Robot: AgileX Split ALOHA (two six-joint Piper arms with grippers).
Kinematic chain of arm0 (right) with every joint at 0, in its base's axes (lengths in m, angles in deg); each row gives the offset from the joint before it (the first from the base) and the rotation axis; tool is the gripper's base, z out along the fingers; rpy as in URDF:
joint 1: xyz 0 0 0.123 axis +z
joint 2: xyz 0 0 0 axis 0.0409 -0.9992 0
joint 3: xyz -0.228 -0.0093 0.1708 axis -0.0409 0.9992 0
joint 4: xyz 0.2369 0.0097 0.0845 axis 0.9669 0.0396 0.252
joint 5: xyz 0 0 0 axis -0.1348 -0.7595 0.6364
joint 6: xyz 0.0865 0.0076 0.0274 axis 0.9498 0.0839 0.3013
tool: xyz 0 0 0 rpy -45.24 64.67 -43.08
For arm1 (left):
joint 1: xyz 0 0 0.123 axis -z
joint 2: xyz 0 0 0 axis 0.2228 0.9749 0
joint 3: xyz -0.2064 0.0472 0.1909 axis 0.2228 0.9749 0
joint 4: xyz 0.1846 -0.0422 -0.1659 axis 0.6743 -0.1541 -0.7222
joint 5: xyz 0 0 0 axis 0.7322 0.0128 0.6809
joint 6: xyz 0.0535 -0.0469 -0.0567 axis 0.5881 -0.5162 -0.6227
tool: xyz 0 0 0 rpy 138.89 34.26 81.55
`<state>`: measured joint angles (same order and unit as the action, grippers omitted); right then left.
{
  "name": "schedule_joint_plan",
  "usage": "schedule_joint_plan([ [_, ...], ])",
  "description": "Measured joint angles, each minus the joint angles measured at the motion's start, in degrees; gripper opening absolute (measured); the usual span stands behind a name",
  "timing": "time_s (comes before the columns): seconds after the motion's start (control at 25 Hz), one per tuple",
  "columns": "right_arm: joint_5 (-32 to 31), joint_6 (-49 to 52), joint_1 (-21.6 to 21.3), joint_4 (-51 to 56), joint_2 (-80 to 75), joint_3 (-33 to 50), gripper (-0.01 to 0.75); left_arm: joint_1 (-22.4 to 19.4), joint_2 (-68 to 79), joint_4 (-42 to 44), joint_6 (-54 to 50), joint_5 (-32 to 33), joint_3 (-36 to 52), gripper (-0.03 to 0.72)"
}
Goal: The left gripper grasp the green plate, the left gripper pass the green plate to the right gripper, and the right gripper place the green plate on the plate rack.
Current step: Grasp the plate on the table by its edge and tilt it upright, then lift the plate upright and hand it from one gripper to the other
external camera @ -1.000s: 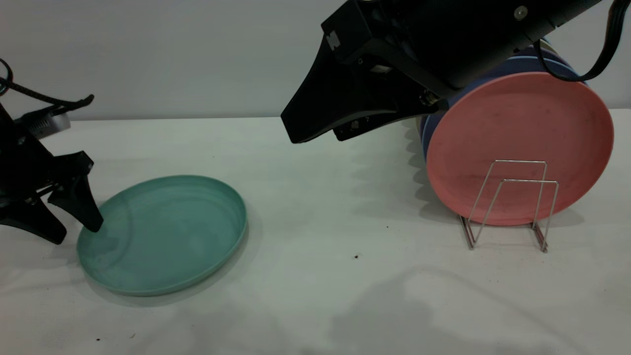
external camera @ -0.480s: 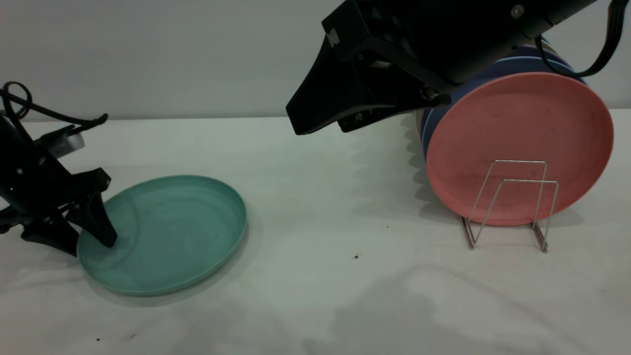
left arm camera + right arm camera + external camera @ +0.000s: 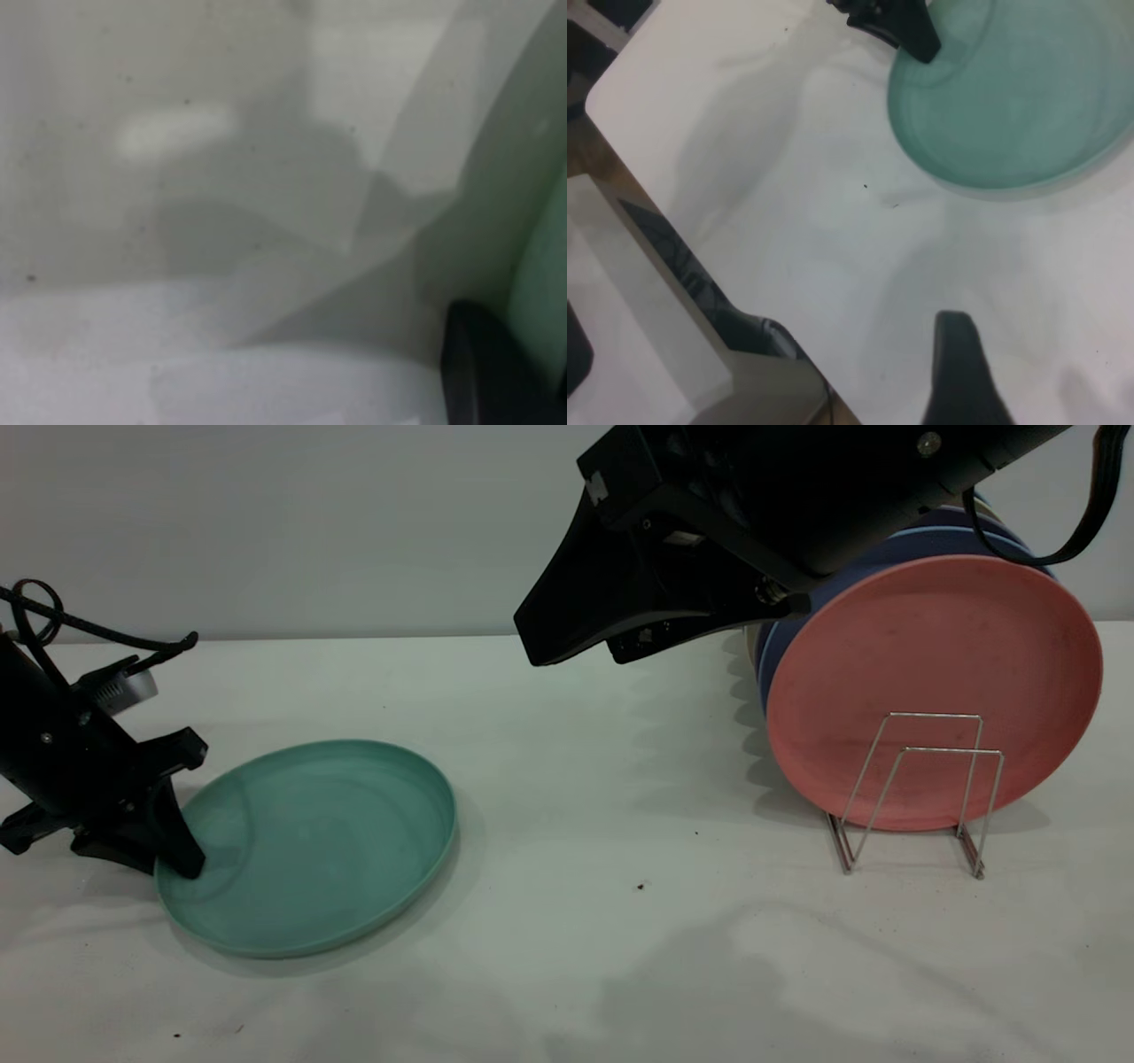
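Observation:
The green plate (image 3: 310, 846) lies flat on the white table at the left; it also shows in the right wrist view (image 3: 1019, 97). My left gripper (image 3: 164, 861) is low at the plate's left rim, one finger inside the plate and the other outside, closed onto the rim. The right wrist view shows it (image 3: 899, 27) at the same rim. My right gripper (image 3: 532, 642) hangs high over the middle of the table, open and empty, far from the plate. The plate rack (image 3: 917, 793) stands at the right, its front loops bare.
A pink plate (image 3: 930, 655) stands upright in the rack behind the front loops, with dark blue plates (image 3: 895, 549) behind it. The table's edge (image 3: 673, 239) shows in the right wrist view. Small dark specks (image 3: 640, 886) lie on the table.
My left gripper came down and right onto the plate's left rim and its fingers closed together. The plate slid a little to the right. The right gripper barely moved.

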<state>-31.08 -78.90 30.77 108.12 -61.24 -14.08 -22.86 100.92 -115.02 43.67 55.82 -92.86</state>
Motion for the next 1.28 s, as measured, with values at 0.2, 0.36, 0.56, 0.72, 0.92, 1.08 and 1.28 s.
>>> schedule_joint_plan([
  [0.2, 1.3, 1.3, 0.0, 0.4, -3.4, -0.2, 0.502, 0.0, -0.1, -0.5, 3.9, 2.0, 0.0, 0.048],
  [0.36, 1.5, 0.8, -0.1, 0.4, -8.6, -2.5, 0.502, 0.0, -0.7, -4.4, 13.0, 4.5, 0.2, 0.032],
  [0.56, -1.6, 0.1, -4.0, 0.3, -14.4, -6.9, 0.502, 0.2, -3.2, -12.6, 27.5, 7.6, 0.5, 0.025],
  [0.72, -7.5, -1.4, -10.3, 0.2, -18.8, -10.9, 0.502, 2.1, -4.3, -17.3, 37.7, 10.5, 0.5, 0.025],
  [0.92, -12.4, -3.1, -14.9, -0.2, -21.9, -15.1, 0.502, 8.6, -4.6, -20.6, 46.0, 11.2, 0.6, 0.025],
  [1.08, -13.7, -4.9, -15.4, -1.8, -22.1, -16.7, 0.502, 14.6, -4.6, -20.6, 49.7, 10.3, 0.6, 0.025],
  [1.28, -14.5, -5.4, -15.4, -8.2, -22.1, -16.9, 0.502, 18.4, -4.6, -20.7, 52.5, 9.8, 0.6, 0.025],
])
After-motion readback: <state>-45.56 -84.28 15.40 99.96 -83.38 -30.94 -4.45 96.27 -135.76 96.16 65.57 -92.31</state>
